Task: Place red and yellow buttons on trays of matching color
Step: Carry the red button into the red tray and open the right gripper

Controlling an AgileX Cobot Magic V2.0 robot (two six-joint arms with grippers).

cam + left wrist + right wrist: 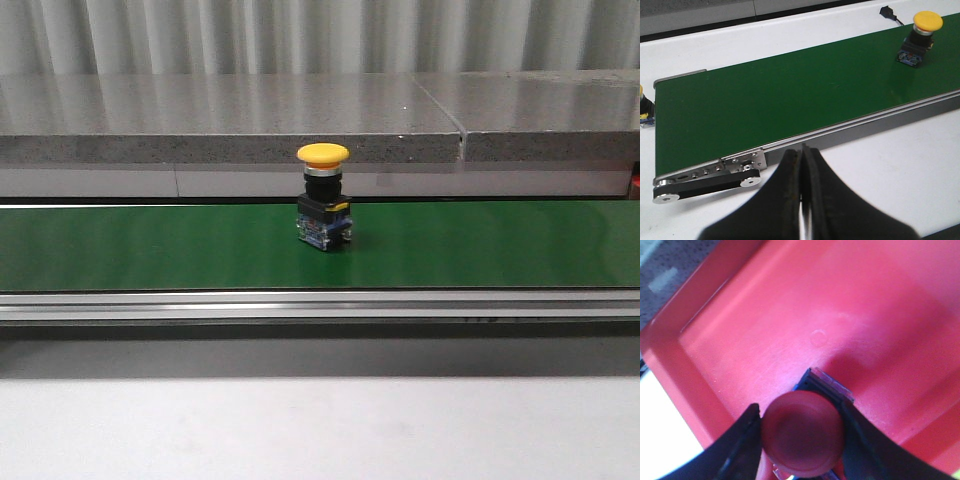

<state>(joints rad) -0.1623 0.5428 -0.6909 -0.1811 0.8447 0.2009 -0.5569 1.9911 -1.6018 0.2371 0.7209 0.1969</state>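
A yellow mushroom-head button (323,206) with a black and blue base stands upright in the middle of the green conveyor belt (150,245). The left wrist view shows that button (921,37) far along the belt (765,95), and another yellow button (643,106) at the frame's edge beyond the belt's end. My left gripper (803,150) is shut and empty over the white table, beside the belt's end roller. My right gripper (801,412) is shut on a red button (802,432), held over the floor of the red tray (790,315). Only a bit of the yellow tray is in view, at the bottom right corner of the right wrist view.
A grey stone ledge (230,125) runs behind the belt. The belt's metal rail (320,305) runs along its near side, with white table (320,430) in front. A small black item (888,12) lies on the table beyond the belt.
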